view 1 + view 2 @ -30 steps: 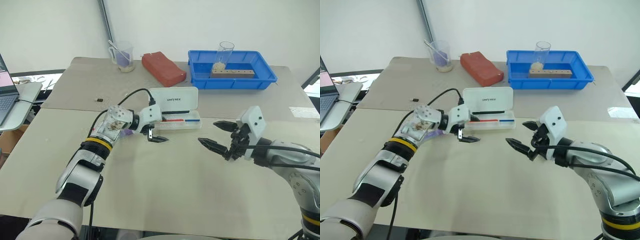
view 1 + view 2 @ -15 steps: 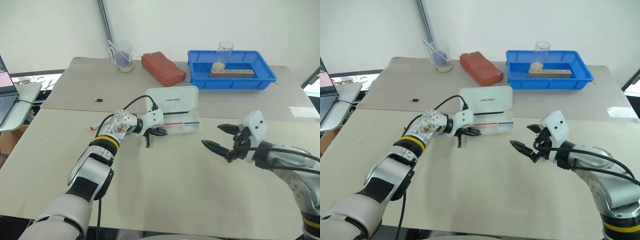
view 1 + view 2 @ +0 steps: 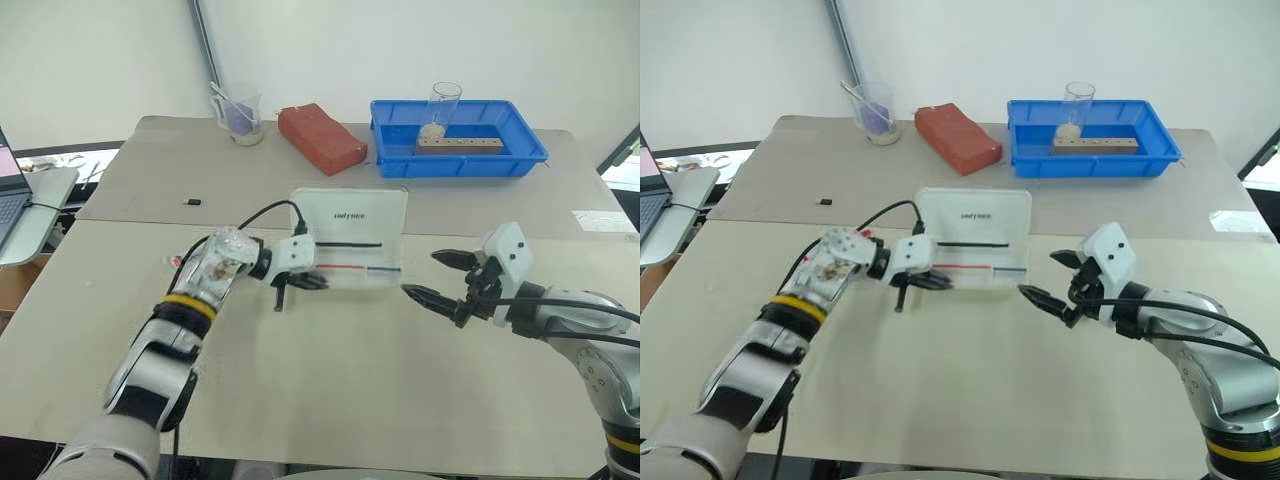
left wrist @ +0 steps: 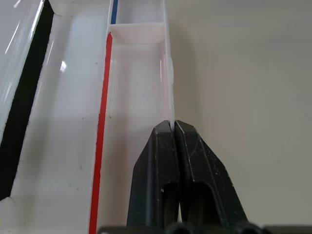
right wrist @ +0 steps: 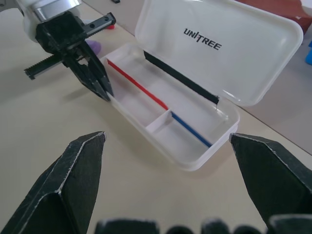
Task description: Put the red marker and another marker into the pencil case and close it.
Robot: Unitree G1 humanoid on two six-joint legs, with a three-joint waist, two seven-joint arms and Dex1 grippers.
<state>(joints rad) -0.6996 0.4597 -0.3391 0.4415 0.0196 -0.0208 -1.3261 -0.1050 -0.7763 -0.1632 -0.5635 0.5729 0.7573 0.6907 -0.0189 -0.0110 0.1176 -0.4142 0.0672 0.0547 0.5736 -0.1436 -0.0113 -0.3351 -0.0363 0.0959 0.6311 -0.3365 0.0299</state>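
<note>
Resting open on the bench (image 3: 330, 370), the pencil case (image 3: 349, 240) has thin red, blue and black strips. Left gripper (image 4: 174, 127), jaws pressed shut, pinches its front wall. Right wrist view reveals another marker (image 5: 93, 47) behind that gripper; right gripper (image 3: 431, 275), at the case's 4 o'clock, gapes wide, empty.

You see just a sliver of another marker (image 5: 94, 47), a purple bit poking out behind the left gripper (image 5: 100, 85); the arm covers the rest. Of the red marker (image 3: 866, 235) only a red tip peeks past the left wrist. In the left wrist view, the pencil case (image 4: 131, 83) runs off the frame, its thin red, blue and black strips cut short. The contents of the distant cup (image 3: 240, 108) are too small to identify.
</note>
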